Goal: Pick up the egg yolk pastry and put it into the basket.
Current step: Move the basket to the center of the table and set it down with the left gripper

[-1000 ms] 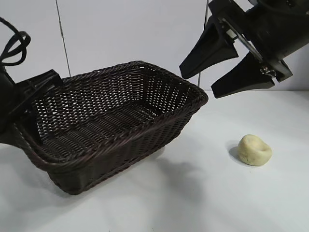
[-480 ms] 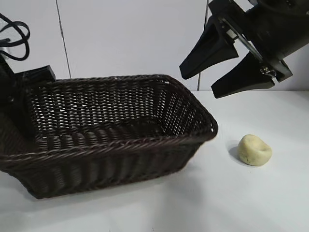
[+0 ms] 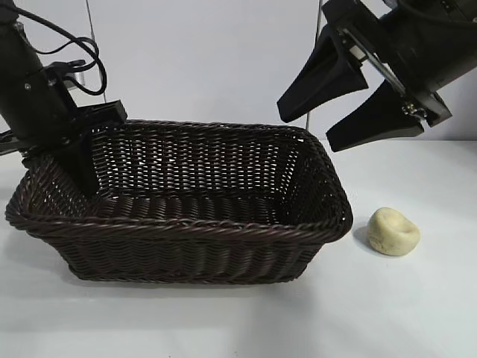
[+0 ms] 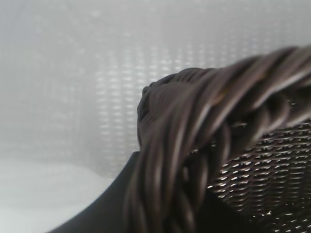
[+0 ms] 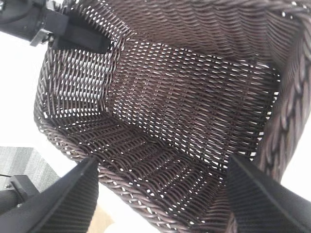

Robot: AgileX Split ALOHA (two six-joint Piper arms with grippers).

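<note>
Wicker basket lies lengthwise left-right, left gripper pinching its end wall, right gripper spread, pastry beside.

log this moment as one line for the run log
left tool: shut on basket rim | right tool: open, raised above basket's right end | pastry: on table, beside basket, outside

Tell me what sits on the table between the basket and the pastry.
Nothing: in the exterior view only a strip of bare white table separates the basket from the pastry.
</note>
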